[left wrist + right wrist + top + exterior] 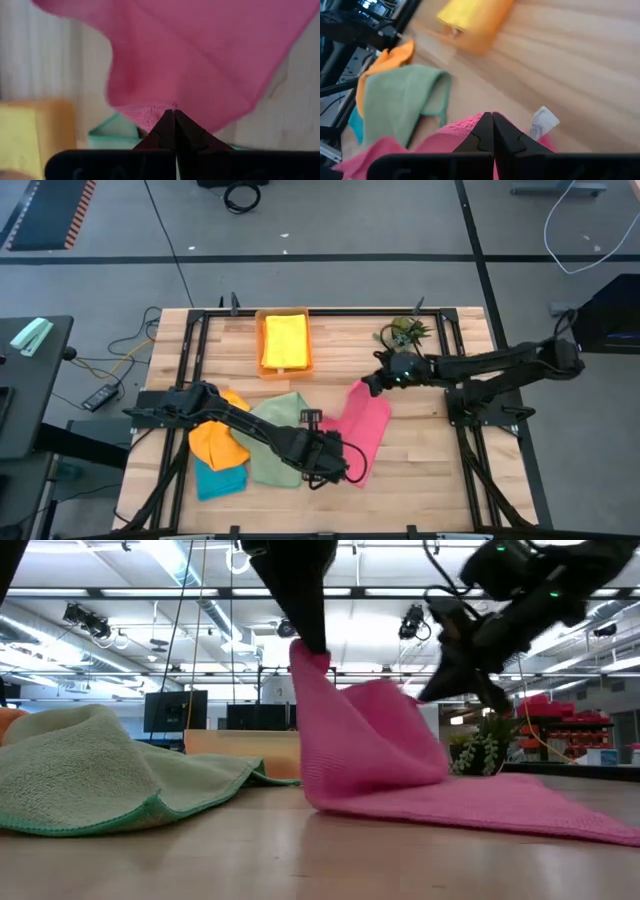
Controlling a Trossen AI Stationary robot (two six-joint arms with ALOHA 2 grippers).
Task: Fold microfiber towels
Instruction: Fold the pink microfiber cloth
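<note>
Where wooden table [420,470] ends, grey floor [350,220]

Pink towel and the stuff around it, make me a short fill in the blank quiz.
1. Both grippers are shut on the ____ towel.
2. The yellow towel lies in the orange ____.
3. The sage green towel lies on the left gripper's side, beside the ____ towel.

Missing: pink; tray; orange
</note>
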